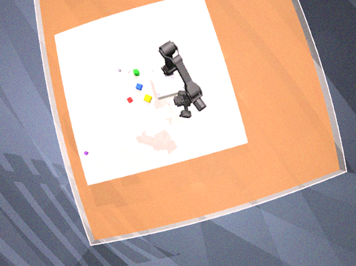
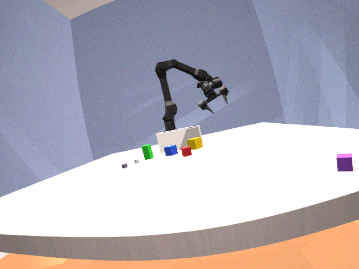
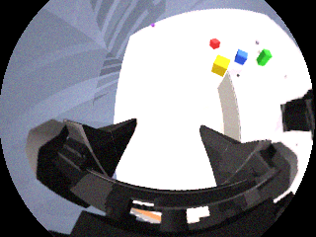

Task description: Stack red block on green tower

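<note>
Four coloured pieces grouped near the arm's base plate: green tower (image 2: pixel 147 151) upright at the left, blue block (image 2: pixel 170 150) to its right, then red block (image 2: pixel 186 151), with yellow block (image 2: pixel 194 142) just behind and right of the red one; all four apart from each other, none touching as far as the exterior view shows. Also on the white table (image 2: pixel 202 196): two tiny grey cubes left of the tower, and a purple block (image 2: pixel 344 162) far off at the right edge. Gripper (image 2: pixel 216 101) held high above the table, well to the right of and above the blocks, fingers spread wide with nothing between them; confirmed in the wrist view, where the two dark fingertips frame only bare white surface and the blocks sit small in the upper right. Red block resting flat on the table, free on all sides, nearest the yellow one. Judged to be the opening step: approach to the red block, grasp not yet begun, nothing stacked. Next move likely calls for swinging left and toward the near side, bringing the open jaws down over the red block without nudging the yellow neighbour, closing squarely on two opposite faces, then lifting well above tower height before crossing past the blue block, since a sideways brush could topple the narrow green tower
</note>
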Robot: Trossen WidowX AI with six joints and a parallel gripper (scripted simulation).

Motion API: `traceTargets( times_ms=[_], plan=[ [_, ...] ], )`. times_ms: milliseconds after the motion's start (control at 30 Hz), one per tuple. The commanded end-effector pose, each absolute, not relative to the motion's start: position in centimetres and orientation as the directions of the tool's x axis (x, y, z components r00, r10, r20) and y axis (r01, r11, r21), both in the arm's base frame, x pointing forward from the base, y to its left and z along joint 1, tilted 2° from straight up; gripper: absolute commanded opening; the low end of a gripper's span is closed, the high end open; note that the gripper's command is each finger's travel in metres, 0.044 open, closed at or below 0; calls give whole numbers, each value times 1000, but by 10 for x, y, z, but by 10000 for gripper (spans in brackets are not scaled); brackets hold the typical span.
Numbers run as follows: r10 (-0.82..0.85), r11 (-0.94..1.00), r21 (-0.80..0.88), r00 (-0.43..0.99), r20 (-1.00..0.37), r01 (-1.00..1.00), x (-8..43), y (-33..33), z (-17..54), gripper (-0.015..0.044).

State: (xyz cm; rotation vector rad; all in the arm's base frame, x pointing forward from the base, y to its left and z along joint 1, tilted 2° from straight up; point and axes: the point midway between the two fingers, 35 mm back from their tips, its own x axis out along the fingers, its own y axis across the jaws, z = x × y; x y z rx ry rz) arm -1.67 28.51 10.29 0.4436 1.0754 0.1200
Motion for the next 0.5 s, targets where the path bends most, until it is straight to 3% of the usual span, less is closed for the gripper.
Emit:
traceTargets(
  times_ms=[0, 467],
  plan=[
    [262, 929, 353, 472, -842, 114, 2, 290, 99, 440],
    [86, 989, 128, 416, -905, 75, 85, 292, 85, 440]
  ],
)
